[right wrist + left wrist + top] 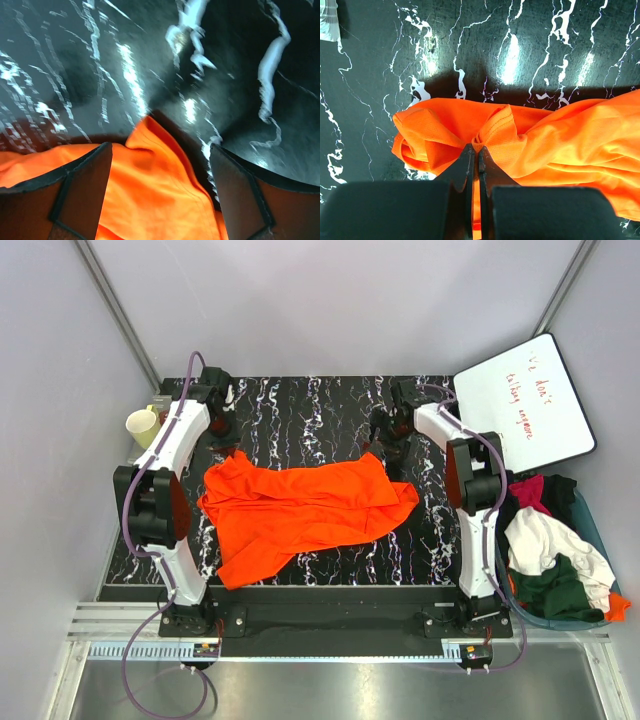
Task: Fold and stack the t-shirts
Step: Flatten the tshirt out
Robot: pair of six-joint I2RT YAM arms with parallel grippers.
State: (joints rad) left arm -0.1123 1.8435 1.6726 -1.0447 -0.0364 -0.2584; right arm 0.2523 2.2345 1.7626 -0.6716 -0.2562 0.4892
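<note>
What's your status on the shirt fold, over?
Left gripper shut on orange shirt, at an edge fold. Right gripper open, straddling its far corner. Shirt lies crumpled mid-table. Other shirts piled at right, clear of the work.

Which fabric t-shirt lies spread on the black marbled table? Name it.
The bright orange t-shirt; the white, dark green and magenta ones sit heaped in the bin.

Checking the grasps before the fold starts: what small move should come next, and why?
Probably close the right fingers on the orange t-shirt. They stand open with a corner of the fabric lying between them, while the left fingers are already shut on a fold at the shirt's other end.
</note>
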